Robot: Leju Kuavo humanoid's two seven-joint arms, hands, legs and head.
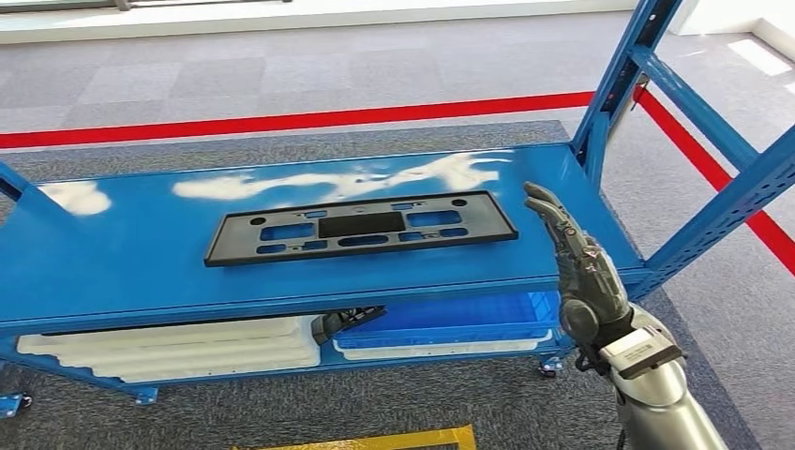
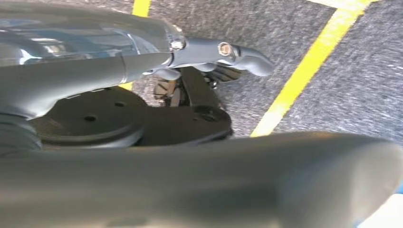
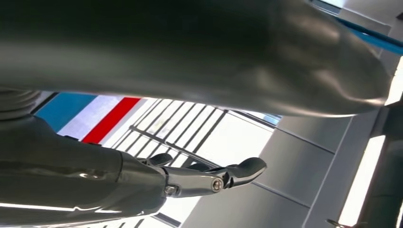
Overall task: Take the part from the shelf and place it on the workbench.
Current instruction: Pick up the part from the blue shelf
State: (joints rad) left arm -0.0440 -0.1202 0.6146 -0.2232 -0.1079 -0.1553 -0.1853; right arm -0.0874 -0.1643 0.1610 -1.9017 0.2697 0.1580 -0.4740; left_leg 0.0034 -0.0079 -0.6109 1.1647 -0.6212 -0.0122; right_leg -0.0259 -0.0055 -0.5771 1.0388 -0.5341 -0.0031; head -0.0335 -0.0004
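Blue shelf [image 1: 112, 272] bears the part [image 1: 361, 228] — right hand [image 1: 581, 272] beside it, holding nothing.

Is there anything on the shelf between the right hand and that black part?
Nothing visible. The right hand is raised, empty, near the right end of the black part, with just bare blue shelf top between them. The upright post stands behind, out of the path.
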